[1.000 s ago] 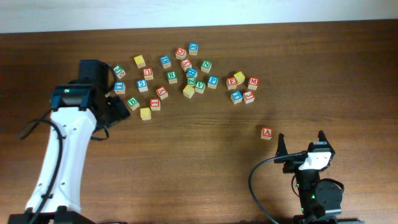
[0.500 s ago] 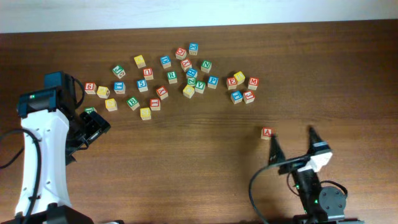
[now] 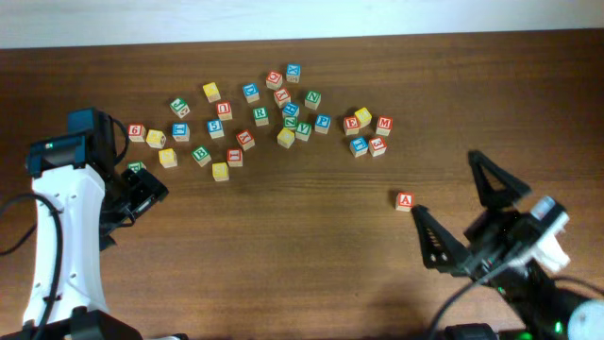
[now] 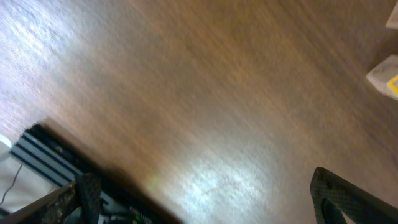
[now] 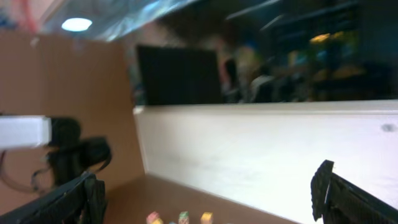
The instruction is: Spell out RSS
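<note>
The cube with a green R lies in the scattered group at the back of the table. Several yellow-faced cubes lie there too, such as one at the back left, one in the middle and one on the right; their letters are too small to read. My left gripper is open and empty, left of the group, over bare wood in the left wrist view. My right gripper is wide open and empty, raised at the front right; the right wrist view looks towards the far wall.
A green B cube lies at the group's left. A red A cube lies alone near my right gripper. A green cube sits against my left arm. A yellow cube shows at the left wrist view's right edge.
My left arm has drawn back left and towards the front, uncovering cubes at the far left. My right arm has risen and tilted up, with its fingers still spread wide.
</note>
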`<state>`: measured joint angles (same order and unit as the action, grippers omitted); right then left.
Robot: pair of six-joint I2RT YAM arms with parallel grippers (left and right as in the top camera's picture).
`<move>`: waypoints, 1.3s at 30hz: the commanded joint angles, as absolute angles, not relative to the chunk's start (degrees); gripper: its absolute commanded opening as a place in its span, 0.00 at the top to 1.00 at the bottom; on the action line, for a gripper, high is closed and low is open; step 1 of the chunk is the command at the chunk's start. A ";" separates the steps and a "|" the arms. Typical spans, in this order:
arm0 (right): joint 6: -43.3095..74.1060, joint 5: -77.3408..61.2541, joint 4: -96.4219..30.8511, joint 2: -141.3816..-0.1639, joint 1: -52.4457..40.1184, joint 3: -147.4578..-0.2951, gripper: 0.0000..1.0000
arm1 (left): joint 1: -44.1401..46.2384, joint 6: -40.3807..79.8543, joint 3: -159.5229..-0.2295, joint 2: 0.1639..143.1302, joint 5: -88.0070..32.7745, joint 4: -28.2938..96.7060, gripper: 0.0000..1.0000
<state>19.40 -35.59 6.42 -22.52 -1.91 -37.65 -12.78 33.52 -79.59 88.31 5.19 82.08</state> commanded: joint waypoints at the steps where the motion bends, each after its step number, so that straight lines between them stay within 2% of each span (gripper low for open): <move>1: 17.37 -54.89 6.11 -37.80 -1.85 -46.76 0.02 | -12.82 34.06 -79.61 88.51 5.32 81.91 0.01; 5: 18.81 -67.11 3.55 -61.60 -4.21 -57.56 0.02 | -12.80 34.06 -79.61 88.51 5.34 81.91 0.01; 11: 18.87 -62.37 2.31 -83.31 -15.42 -73.21 0.02 | -12.80 34.06 -79.61 88.51 5.32 81.91 0.01; 15: 19.22 -58.52 2.81 -84.90 -22.94 -74.06 0.02 | -12.80 34.06 -79.61 88.51 5.34 81.91 0.01; 17: 24.45 -57.60 5.10 -84.93 -25.89 -74.06 0.02 | -12.80 34.06 -79.61 88.51 5.34 81.91 0.01; 20: 23.99 -44.73 4.73 -84.93 -31.11 -75.02 0.01 | -12.80 34.06 -79.61 88.51 5.32 81.91 0.01; 21: 21.65 -40.93 1.45 -85.34 -31.05 -77.62 0.02 | -12.80 34.06 -79.61 88.51 5.32 81.91 0.01; 24: 11.11 -28.49 -21.32 -93.34 -31.11 -96.16 0.02 | -12.80 34.06 -79.61 88.51 5.32 81.91 0.01; 26: 5.93 -22.02 -39.59 -105.19 -31.11 -113.27 0.02 | -12.82 34.06 -79.61 88.51 5.32 81.91 0.01; 28: 5.54 -18.37 -53.76 -119.79 -31.11 -130.23 0.01 | -12.80 34.06 -79.61 88.51 5.32 81.91 0.01; 29: 5.54 -18.37 -55.05 -125.45 -31.11 -134.65 0.02 | -12.80 34.06 -79.61 88.51 5.34 81.93 0.01; 35: 9.47 -16.40 -43.64 -133.51 -31.57 -134.08 0.00 | -12.80 34.06 -79.61 88.51 5.32 81.91 0.01; 36: 9.47 -15.31 -43.68 -135.26 -31.90 -134.08 0.03 | -12.80 34.06 -79.61 88.51 5.32 81.93 0.01; 37: 9.58 -14.22 -43.70 -137.10 -32.34 -134.04 0.13 | -12.80 34.06 -79.61 88.51 5.32 81.91 0.01; 38: 9.98 -12.19 -43.68 -138.80 -33.04 -134.04 0.18 | -12.80 34.06 -79.61 88.51 5.32 81.91 0.01; 39: 11.05 -8.23 -43.68 -140.07 -33.69 -134.04 0.18 | -12.80 34.06 -79.61 88.51 5.34 81.91 0.01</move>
<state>9.39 -14.79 -43.55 -137.12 -31.88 -133.67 -12.78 33.52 -79.40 88.53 5.08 81.89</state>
